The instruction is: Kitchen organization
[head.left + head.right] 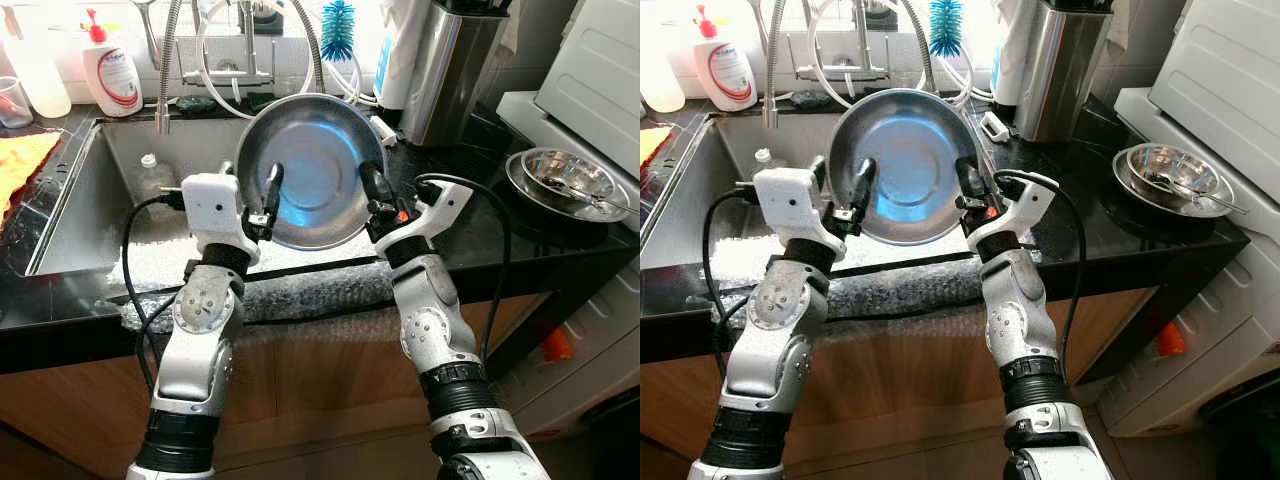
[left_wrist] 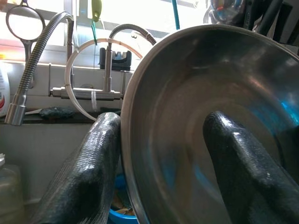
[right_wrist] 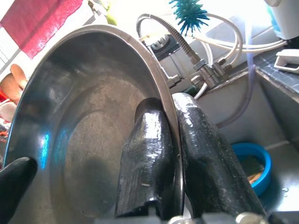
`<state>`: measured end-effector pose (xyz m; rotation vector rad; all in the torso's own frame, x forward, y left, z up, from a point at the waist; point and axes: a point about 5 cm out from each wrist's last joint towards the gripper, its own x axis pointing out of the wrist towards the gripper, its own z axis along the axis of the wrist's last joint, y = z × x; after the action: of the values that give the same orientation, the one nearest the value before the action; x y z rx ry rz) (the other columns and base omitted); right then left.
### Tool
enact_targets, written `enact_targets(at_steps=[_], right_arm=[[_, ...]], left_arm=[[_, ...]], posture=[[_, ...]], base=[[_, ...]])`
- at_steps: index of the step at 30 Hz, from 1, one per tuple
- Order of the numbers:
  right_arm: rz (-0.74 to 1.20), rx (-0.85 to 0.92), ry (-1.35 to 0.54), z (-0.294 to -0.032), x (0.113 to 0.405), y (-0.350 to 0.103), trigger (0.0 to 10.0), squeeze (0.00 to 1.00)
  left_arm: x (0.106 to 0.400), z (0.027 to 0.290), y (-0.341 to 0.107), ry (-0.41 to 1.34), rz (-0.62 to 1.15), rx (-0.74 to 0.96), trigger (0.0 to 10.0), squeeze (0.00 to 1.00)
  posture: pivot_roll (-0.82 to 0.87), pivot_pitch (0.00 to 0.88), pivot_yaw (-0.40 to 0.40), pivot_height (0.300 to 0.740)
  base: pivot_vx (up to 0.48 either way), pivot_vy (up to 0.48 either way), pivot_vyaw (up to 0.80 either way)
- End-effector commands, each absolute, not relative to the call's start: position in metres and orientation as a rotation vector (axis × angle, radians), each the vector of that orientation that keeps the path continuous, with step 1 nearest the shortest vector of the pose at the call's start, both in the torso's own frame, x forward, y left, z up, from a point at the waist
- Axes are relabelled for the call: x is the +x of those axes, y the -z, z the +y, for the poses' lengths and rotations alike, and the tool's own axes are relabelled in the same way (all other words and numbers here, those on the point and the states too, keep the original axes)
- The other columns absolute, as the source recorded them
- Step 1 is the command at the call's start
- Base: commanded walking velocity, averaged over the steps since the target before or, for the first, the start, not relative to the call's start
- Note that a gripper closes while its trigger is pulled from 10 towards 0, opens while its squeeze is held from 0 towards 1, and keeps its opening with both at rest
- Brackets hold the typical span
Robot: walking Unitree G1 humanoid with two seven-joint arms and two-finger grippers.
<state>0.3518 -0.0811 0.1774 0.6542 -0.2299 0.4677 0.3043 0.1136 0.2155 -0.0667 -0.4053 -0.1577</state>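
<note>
The round stainless-steel bowl is empty, tilted upright over the sink. Left gripper and right gripper each clamp its rim, jaws closed on opposite edges.

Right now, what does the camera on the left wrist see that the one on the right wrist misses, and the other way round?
The left wrist view has a round wire strainer hanging by the window and a clear bottle low in the sink. The right wrist view has a red cloth, a teal bottle brush and a blue bowl down in the sink. Both share the steel bowl tipped on edge, its rim pinched between black fingers, and the springy tap hose behind.
</note>
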Motion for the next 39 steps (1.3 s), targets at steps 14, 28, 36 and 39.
enact_targets(at_steps=[14,28,36,39], right_arm=[[-0.243,0.712,-0.520,-0.066,0.345,-0.183,10.0,0.00],[-0.239,0.706,-0.526,-0.066,0.345,-0.182,10.0,0.00],[-0.235,0.693,-0.525,-0.067,0.345,-0.182,10.0,0.00],[-0.230,0.687,-0.524,-0.066,0.345,-0.181,10.0,0.00]], left_arm=[[0.307,0.123,-0.223,0.097,-0.448,-0.147,0.0,0.00],[0.306,0.115,-0.219,0.141,-0.429,-0.153,0.0,0.00],[0.305,0.116,-0.221,0.137,-0.438,-0.160,0.0,0.00],[0.305,0.116,-0.221,0.138,-0.439,-0.160,0.0,0.00]], posture=[[0.04,0.000,-0.102,0.740],[0.04,0.000,-0.103,0.740],[0.04,0.000,-0.107,0.740],[0.04,0.000,-0.107,0.740]], base=[[0.000,0.000,0.00],[0.000,0.000,0.00],[0.000,0.000,0.00],[0.000,0.000,0.00]])
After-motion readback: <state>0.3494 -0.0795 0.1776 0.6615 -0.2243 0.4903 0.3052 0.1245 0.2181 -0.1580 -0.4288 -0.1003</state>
